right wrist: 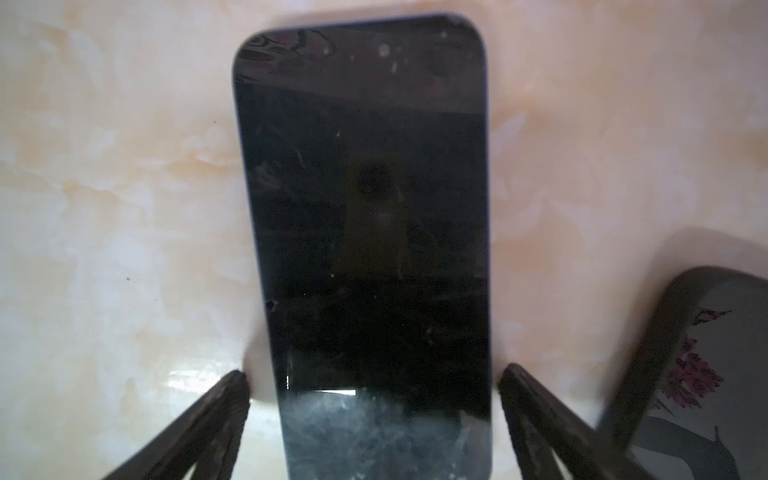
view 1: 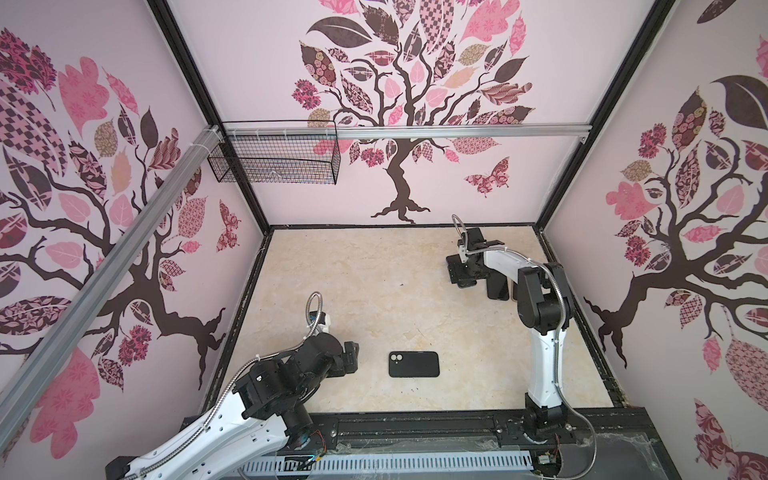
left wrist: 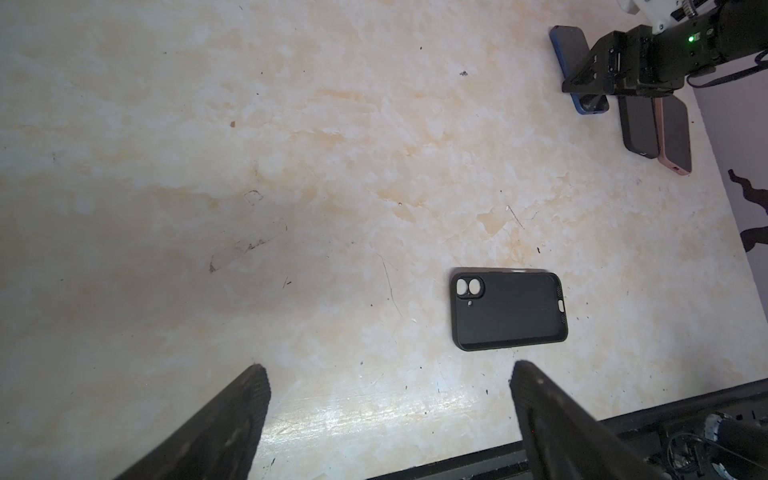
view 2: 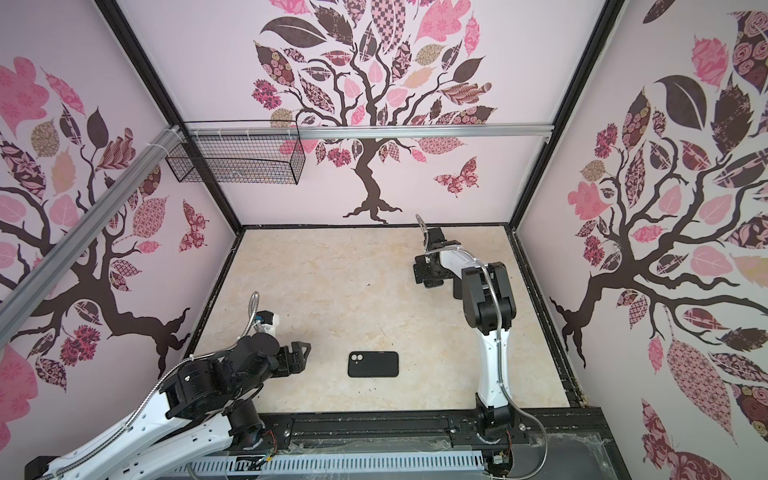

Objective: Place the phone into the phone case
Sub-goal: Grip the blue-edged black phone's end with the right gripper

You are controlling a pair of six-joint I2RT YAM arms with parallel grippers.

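- In both top views the phone case (view 1: 414,364) (view 2: 373,364) lay flat on the marbled table (view 1: 374,282). It was near the front edge, roughly midway between the two arms, with its camera cut-out towards the left arm.
- The left gripper (view 1: 351,359) hung just beside the case on that side, apart from it. How far its fingers stood apart could not be read from here.
- The right gripper (view 1: 461,270) sat low over the far right part of the table, well apart from the case. A black phone (view 1: 498,291) showed just beside it, partly behind the arm.
- A wire basket (view 1: 274,162) hung on the rail at the back left.
- In the left wrist view the left gripper (left wrist: 388,368) had its fingers spread wide with only bare table between them. The phone case (left wrist: 509,309) lay empty, table showing through its lens holes, just ahead of one fingertip (left wrist: 521,374).
- Further off, the right gripper (left wrist: 590,79) stood over a blue phone (left wrist: 569,45). The black phone (left wrist: 638,124) and a pink phone (left wrist: 675,137) lay side by side next to it.
- In the right wrist view the blue phone (right wrist: 361,228) lay screen up on the table. The right gripper (right wrist: 374,374) straddled its near end with its fingers wide, one on either side.
- A sliver of table showed between the phone and one finger (right wrist: 224,399). The other finger was too close to the phone to tell whether it touched.
- A corner of the black phone (right wrist: 665,332) lay just beside that finger.
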